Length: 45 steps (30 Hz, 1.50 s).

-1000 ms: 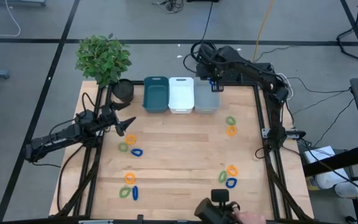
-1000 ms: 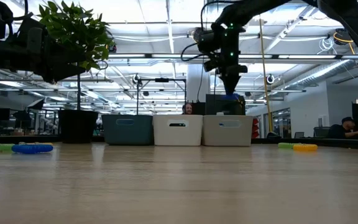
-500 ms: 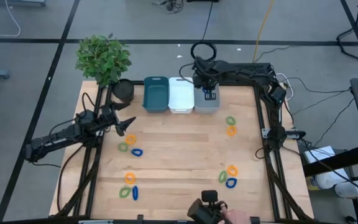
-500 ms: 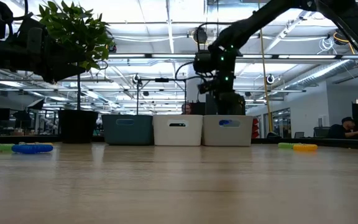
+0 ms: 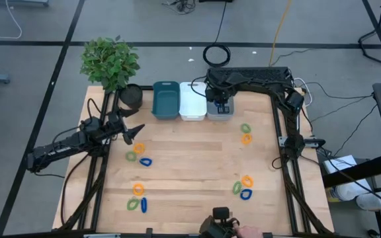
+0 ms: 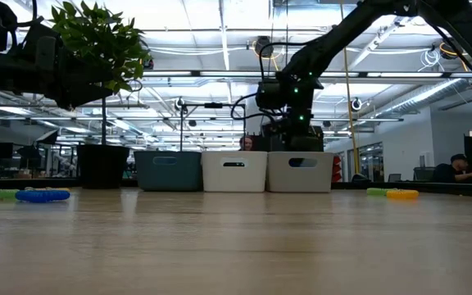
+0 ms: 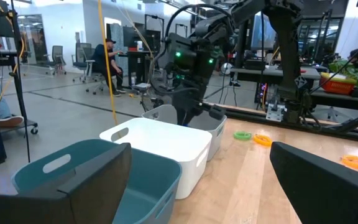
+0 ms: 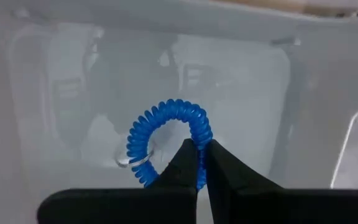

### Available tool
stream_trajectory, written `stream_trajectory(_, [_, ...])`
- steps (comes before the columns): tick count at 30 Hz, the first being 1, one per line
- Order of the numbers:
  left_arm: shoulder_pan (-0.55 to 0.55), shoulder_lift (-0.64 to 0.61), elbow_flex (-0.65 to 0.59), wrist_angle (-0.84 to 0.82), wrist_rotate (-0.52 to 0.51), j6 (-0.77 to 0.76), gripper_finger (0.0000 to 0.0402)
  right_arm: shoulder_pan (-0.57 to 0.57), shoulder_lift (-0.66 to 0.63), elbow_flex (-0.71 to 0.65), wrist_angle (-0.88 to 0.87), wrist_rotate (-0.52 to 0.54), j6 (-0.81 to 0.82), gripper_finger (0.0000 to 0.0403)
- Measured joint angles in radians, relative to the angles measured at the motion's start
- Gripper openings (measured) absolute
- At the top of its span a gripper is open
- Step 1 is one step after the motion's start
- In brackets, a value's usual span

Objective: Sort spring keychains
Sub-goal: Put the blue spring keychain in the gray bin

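My right gripper (image 8: 201, 163) is shut on a blue spring keychain (image 8: 169, 140) and hangs inside the grey bin (image 5: 211, 110), the rightmost of three bins. In the low view it (image 6: 296, 144) dips behind that bin's rim (image 6: 301, 172). My left gripper (image 5: 135, 133) waits open at the table's left, just above an orange keychain (image 5: 139, 149), a green one (image 5: 131, 157) and a blue one (image 5: 145, 161). More keychains lie at the front left (image 5: 137, 190), the right (image 5: 245, 128) and the front right (image 5: 246, 180).
A teal bin (image 5: 166, 100) and a white bin (image 5: 192, 100) stand left of the grey one. A potted plant (image 5: 110, 61) and black pot (image 5: 130, 96) fill the back left corner. A person's hand with a black device (image 5: 222, 223) shows at the front edge.
My right gripper has swung left from behind the grey bin and come down into it, still carrying the blue keychain. The left arm has not moved.
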Motion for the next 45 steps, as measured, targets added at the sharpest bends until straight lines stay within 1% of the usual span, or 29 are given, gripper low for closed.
stream_trajectory(11, [0.000,0.000,0.000,0.000,0.000,0.000,0.0392,0.011,0.000,-0.014,0.005,0.001,0.004,0.0004])
stream_trajectory(14, [0.000,0.000,0.000,0.000,0.000,0.000,0.0392,0.011,0.000,-0.014,0.003,0.002,0.005,0.0022])
stream_trajectory(22, [0.000,0.000,0.000,0.000,0.000,0.000,0.0392,0.011,0.000,-0.014,0.003,0.003,0.005,0.0093])
stream_trajectory(26, [0.000,0.000,0.000,0.000,0.000,0.000,0.0392,0.011,0.000,-0.014,0.003,0.006,0.004,0.0117])
stream_trajectory(28, [0.000,0.000,0.000,0.000,0.000,0.000,0.0392,0.011,0.000,-0.014,0.003,0.029,0.004,0.0126])
stream_trajectory(31, [0.000,0.000,0.000,0.000,0.000,0.000,0.0392,0.011,-0.009,-0.014,0.005,0.097,0.005,0.0138])
stream_trajectory(34, [0.000,0.000,0.000,0.000,0.000,0.000,0.0392,0.011,-0.041,-0.014,0.014,0.133,0.029,0.0148])
stream_trajectory(39, [0.000,0.000,0.000,0.000,0.000,0.000,0.0392,0.011,-0.124,-0.014,0.009,0.131,0.084,0.0159])
stream_trajectory(45, [0.000,0.000,0.000,0.000,0.000,0.000,0.0392,0.022,-0.242,-0.014,-0.041,0.133,0.136,0.0160])
